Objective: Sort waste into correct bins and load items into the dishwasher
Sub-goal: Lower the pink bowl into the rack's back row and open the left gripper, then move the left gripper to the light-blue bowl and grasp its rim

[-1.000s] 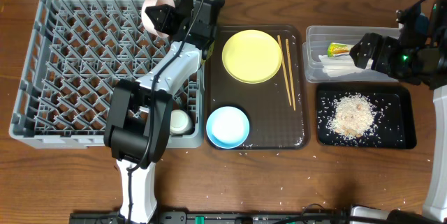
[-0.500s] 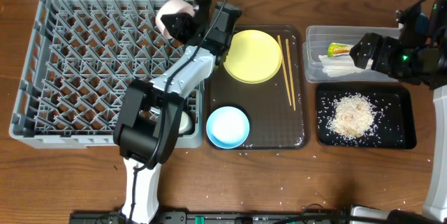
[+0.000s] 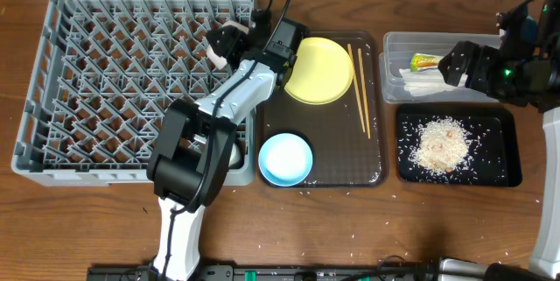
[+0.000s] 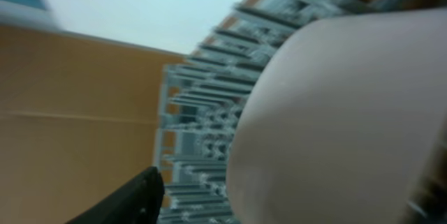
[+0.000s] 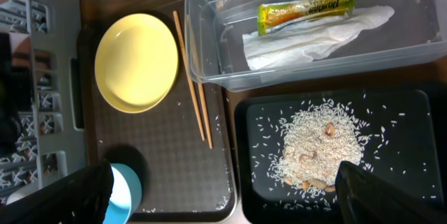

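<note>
The white bowl [image 3: 225, 38] rests tilted among the pegs at the back right of the grey dishwasher rack [image 3: 87, 97]. My left gripper [image 3: 234, 43] is around it. In the left wrist view the bowl [image 4: 335, 119] fills the right side, and the one finger [image 4: 143, 192] that shows stands apart from it, so the left gripper [image 4: 293, 203] is open. My right gripper [image 3: 455, 64] hangs open and empty [image 5: 230, 203] over the bins. The yellow plate [image 3: 317, 69], chopsticks [image 3: 360, 88] and light blue bowl [image 3: 285, 158] lie on the brown tray [image 3: 367, 172].
The clear tub [image 3: 391, 71] holds the yellow-green wrapper [image 3: 426, 60] and white paper [image 3: 420, 84]. The black tray [image 3: 503, 172] holds the rice [image 3: 440, 145]. A white cup [image 3: 231, 154] sits in the rack's front right corner, partly under my left arm. Stray grains dot the black tray.
My left arm carried the white bowl to the right and down into the rack's back right part, and its jaws opened off it. The right arm has not moved.
</note>
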